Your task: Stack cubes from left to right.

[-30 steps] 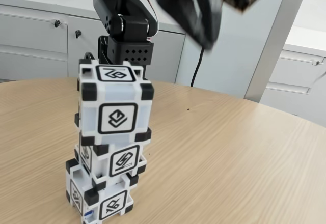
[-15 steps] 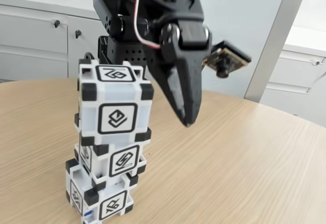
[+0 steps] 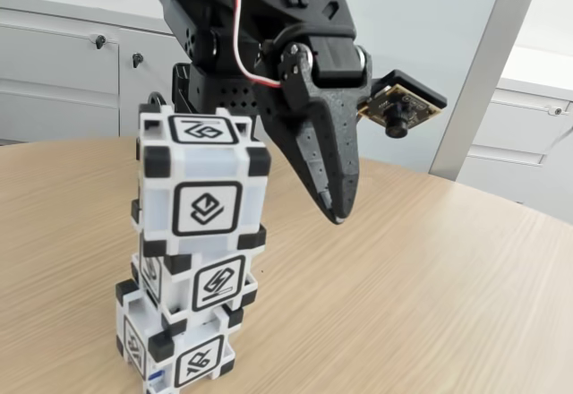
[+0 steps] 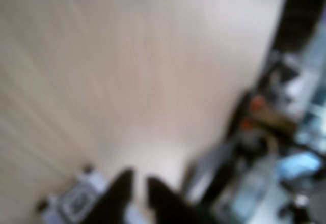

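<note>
Three cubes (image 3: pixel 199 260) stood stacked on the table (image 3: pixel 403 278), just left of and mostly below the gripper (image 3: pixel 336 210) in the fixed view. Gripper empty, fingers drawn nearly together, a slim gap in the wrist view (image 4: pixel 140 191). Cubes looked light, rigid, slick-faced; best pinched across opposite flat faces, between the black corner blocks.

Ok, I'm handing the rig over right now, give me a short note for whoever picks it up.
Gripper: empty, hanging in the air to the right of the stack in the fixed view, fingertips close together, touching nothing.
Cubes: all three in one tower on the wooden table: top cube, middle cube, bottom cube. The layers sit slightly twisted against each other.
Done: stacking.
Left: nothing to stack; avoid bumping the tower.
</note>
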### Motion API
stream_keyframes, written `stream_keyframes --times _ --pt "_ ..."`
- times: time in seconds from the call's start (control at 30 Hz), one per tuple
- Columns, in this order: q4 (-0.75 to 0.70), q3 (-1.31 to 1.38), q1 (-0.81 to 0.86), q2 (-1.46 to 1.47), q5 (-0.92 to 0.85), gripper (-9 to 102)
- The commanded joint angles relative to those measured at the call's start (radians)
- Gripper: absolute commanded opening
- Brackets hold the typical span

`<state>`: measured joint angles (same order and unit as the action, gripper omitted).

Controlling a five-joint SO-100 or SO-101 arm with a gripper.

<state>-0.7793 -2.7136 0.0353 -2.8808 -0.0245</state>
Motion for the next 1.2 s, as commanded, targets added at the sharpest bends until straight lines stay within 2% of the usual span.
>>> stream_keyframes --times 0.0,0.13,0.33,0.53,0.63,1.17 --pt "0.017 -0.046 0.008 -0.124 -0.006 0" --pt "0.009 -0.095 0.008 -0.230 -0.012 0" --pt "-0.003 -0.141 0.011 -0.238 -0.021 0" --pt "-0.249 -0.127 0.011 -0.258 -0.038 0" --pt "-0.311 -0.127 0.009 -0.258 -0.046 0" --pt "-0.328 -0.127 -0.006 -0.252 0.015 0"
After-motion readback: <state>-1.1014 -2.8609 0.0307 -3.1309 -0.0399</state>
